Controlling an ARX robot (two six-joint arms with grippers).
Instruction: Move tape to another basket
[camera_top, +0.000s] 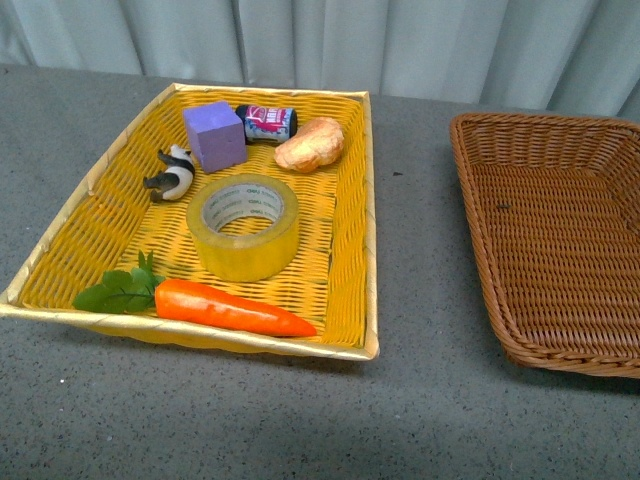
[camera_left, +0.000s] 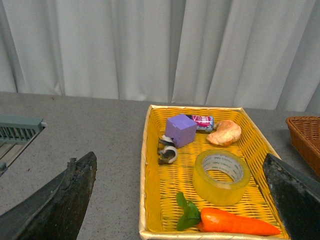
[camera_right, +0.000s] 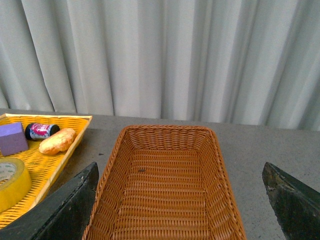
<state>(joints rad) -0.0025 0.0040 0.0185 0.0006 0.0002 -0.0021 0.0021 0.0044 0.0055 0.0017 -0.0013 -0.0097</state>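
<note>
The tape (camera_top: 243, 225) is a wide yellowish roll with a white printed core. It lies flat in the middle of the bright yellow basket (camera_top: 365, 200). It also shows in the left wrist view (camera_left: 221, 176) and partly in the right wrist view (camera_right: 11, 182). The dark brown wicker basket (camera_top: 480, 200) stands to the right with nothing in it, and shows in the right wrist view (camera_right: 205, 165). My left gripper (camera_left: 182, 207) is open, back from the yellow basket's near end. My right gripper (camera_right: 182, 205) is open, back from the brown basket's near end. Neither arm shows in the front view.
The yellow basket also holds a purple cube (camera_top: 215, 135), a small dark bottle (camera_top: 266, 123), a bread piece (camera_top: 310, 145), a panda figure (camera_top: 172, 172) and a toy carrot (camera_top: 225, 306). A grey-green grille (camera_left: 20, 131) lies at the table's left. A pale curtain hangs behind.
</note>
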